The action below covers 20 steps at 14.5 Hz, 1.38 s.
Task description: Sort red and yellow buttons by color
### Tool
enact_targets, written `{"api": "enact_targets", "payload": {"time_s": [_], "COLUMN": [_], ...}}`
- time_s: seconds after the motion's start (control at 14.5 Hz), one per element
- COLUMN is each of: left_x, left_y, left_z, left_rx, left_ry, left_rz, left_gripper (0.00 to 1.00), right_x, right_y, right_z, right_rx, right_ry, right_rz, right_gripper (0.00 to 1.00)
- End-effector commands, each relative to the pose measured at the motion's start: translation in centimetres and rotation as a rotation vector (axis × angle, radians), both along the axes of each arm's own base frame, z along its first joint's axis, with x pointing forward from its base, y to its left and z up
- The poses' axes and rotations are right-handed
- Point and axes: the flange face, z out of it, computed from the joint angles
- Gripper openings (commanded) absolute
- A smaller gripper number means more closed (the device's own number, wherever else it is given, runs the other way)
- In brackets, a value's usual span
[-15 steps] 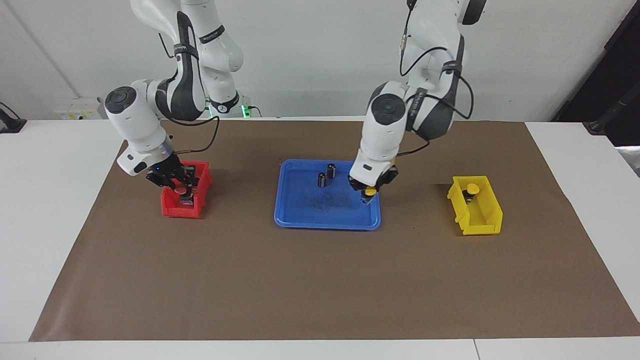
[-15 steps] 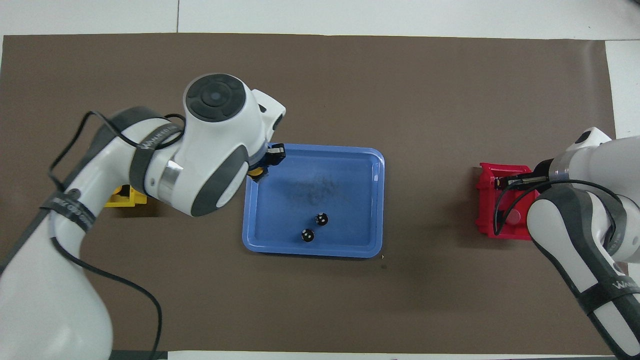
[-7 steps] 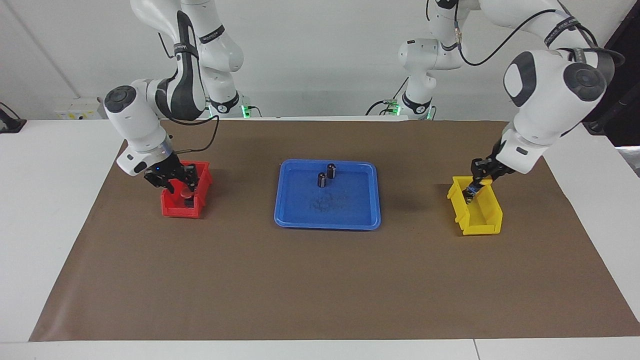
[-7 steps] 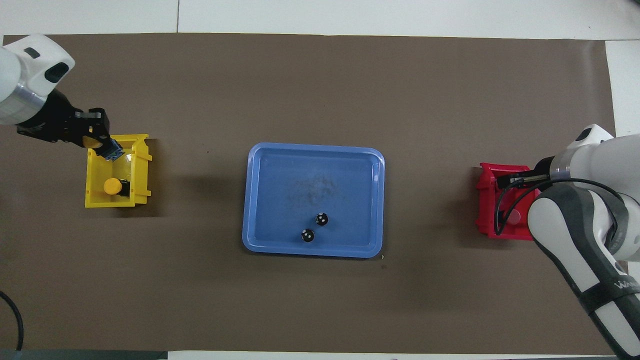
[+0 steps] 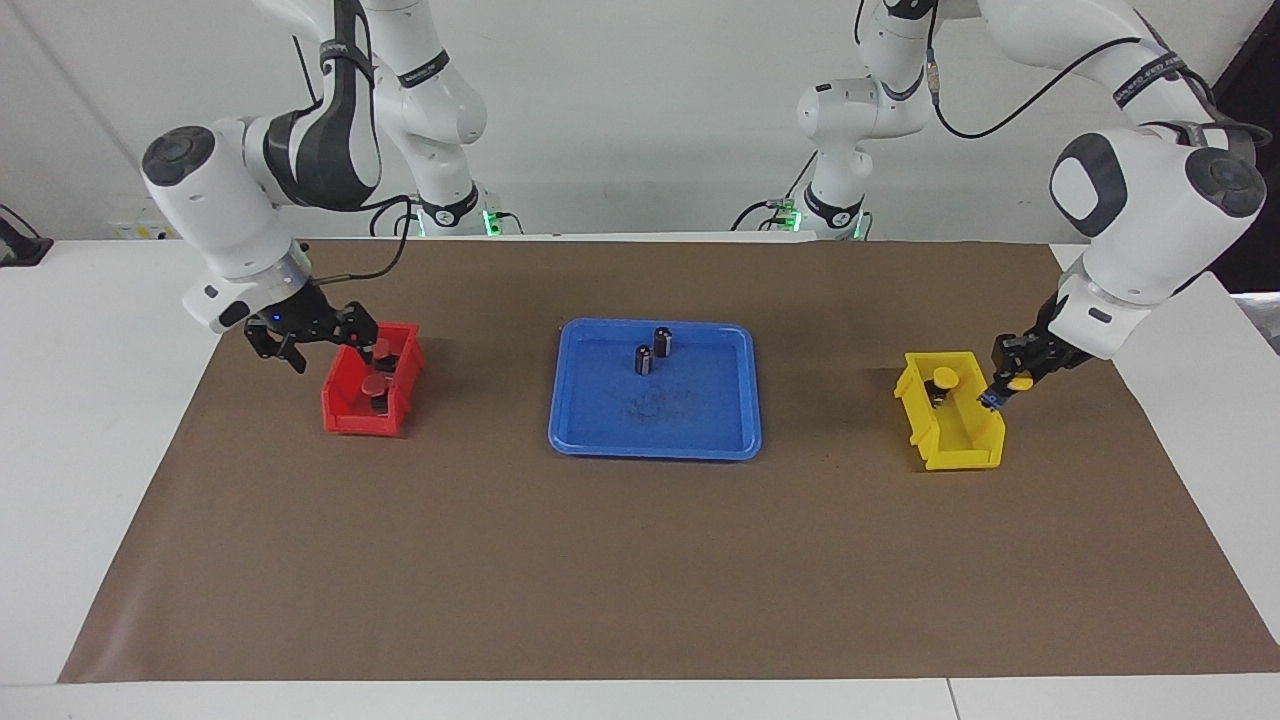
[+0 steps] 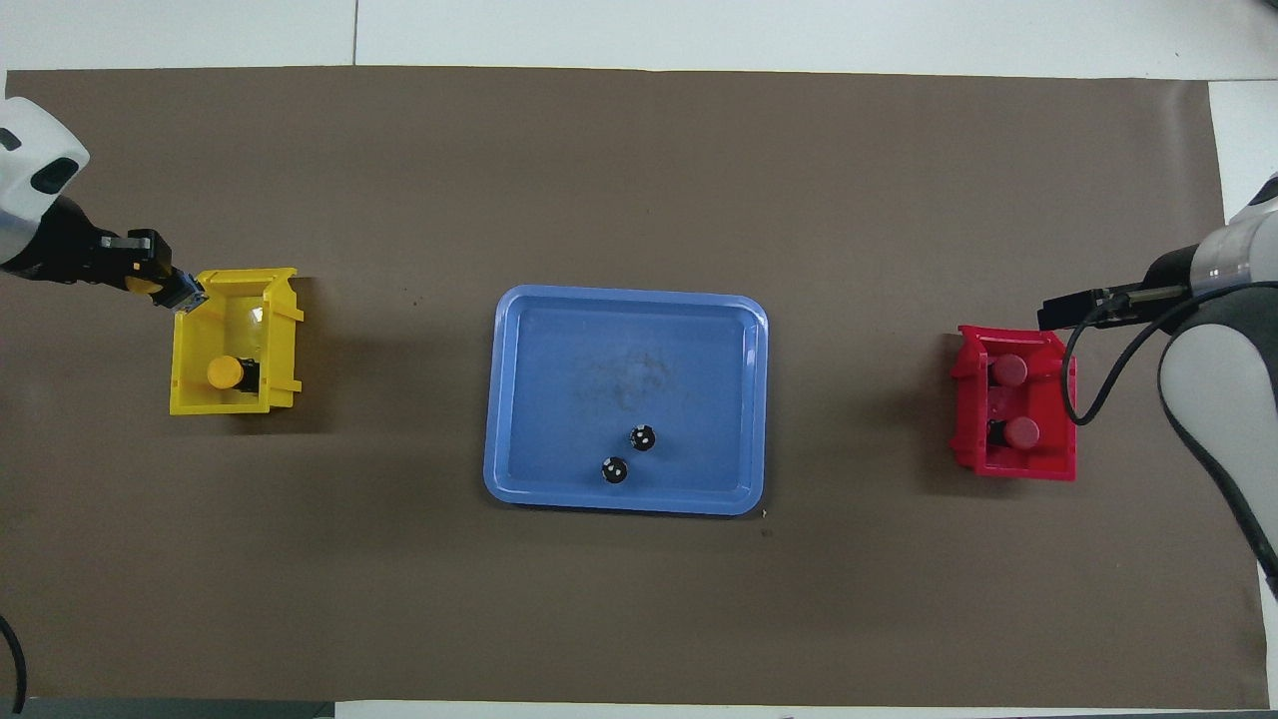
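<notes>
Two red buttons (image 6: 1008, 369) (image 6: 1020, 431) lie in the red bin (image 6: 963, 439); the facing view shows them too (image 5: 383, 350) (image 5: 376, 383). My right gripper (image 5: 330, 350) (image 6: 1048, 312) hangs open and empty just above that bin's rim. One yellow button (image 5: 943, 377) (image 6: 225, 372) sits in the yellow bin (image 5: 950, 455) (image 6: 235, 404). My left gripper (image 5: 1003, 392) (image 6: 180, 293) is shut on a second yellow button (image 5: 1020, 383) (image 6: 148, 287), held in the air over the outer corner of the yellow bin.
A blue tray (image 5: 655, 447) (image 6: 624, 502) lies mid-table with two small dark capless cylinders (image 5: 644, 358) (image 5: 662, 341) standing in it. A brown mat covers the table under everything.
My left arm has carried the yellow button from the blue tray to the yellow bin. My right gripper has opened, left a red button in the red bin and risen clear.
</notes>
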Motion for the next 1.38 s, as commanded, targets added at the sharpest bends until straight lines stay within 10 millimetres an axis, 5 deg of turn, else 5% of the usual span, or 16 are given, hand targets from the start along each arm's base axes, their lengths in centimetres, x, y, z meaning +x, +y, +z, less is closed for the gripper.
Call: {"api": "enact_targets", "payload": {"time_s": [0.0,0.21,0.48,0.69,0.76,0.83,1.1,1.31], "left_x": [-1.3,-1.8,-1.0,-0.4,-0.3,-0.3,-0.5,-0.2], "left_y": [0.0,-0.4,-0.9,-0.8,-0.8,-0.8,-0.8,-0.9], "left_z": [-1.3,-4.2,-6.4,-7.7,-8.6,-8.9,-9.3,-8.8], "left_rx": [-0.010,-0.010,-0.009,-0.009,-0.009,-0.009,-0.009,-0.009], "left_ry": [-0.027,-0.041,-0.074,-0.085,-0.078,-0.073,-0.062,-0.062], "left_rz": [-0.010,-0.014,-0.020,-0.019,-0.019,-0.022,-0.022,-0.022], "left_gripper": [0.02,0.02,0.02,0.02,0.02,0.05,0.57,0.61], "right_x": [0.7,-0.2,-0.2,-0.2,-0.6,-0.7,-1.3,-1.9], "right_y": [-0.8,-2.2,-3.5,-2.2,-4.1,-4.7,-2.8,-2.0], "right_z": [4.7,9.4,12.1,12.9,14.8,15.9,14.1,13.3], "right_rx": [0.002,-0.052,-0.043,-0.071,-0.070,-0.066,-0.081,-0.081], "right_ry": [0.014,0.060,0.075,0.122,0.124,0.109,0.118,0.139], "right_rz": [-0.085,-0.093,-0.109,-0.080,-0.118,-0.128,-0.119,-0.111], "right_gripper": [1.00,1.00,1.00,1.00,1.00,1.00,1.00,1.00]}}
